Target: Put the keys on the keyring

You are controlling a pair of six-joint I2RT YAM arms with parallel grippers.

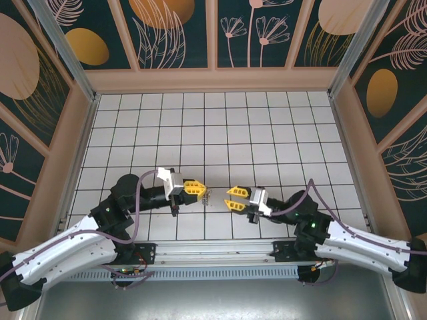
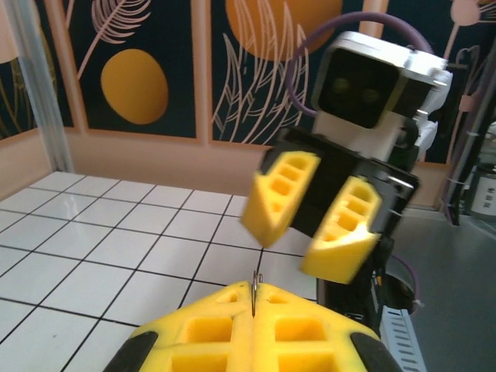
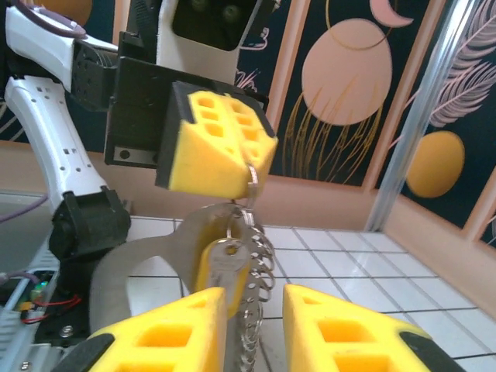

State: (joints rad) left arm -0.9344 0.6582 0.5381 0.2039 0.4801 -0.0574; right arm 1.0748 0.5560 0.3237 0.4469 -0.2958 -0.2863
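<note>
Right hand (image 3: 254, 325) spread, fingers still short of the dangling keys (image 3: 225, 267); left hand (image 3: 252, 164) pinches the grey keyring (image 3: 147, 248) by its metal ring.

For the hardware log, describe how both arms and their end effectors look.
Both arms have white shell links joined by black joints. A purple-grey cable loops along each arm to a silver-white wrist block. The left end effector and the right end effector each carry two yellow wedge-shaped fingers with rectangular cut-outs, set on black mounts.
</note>
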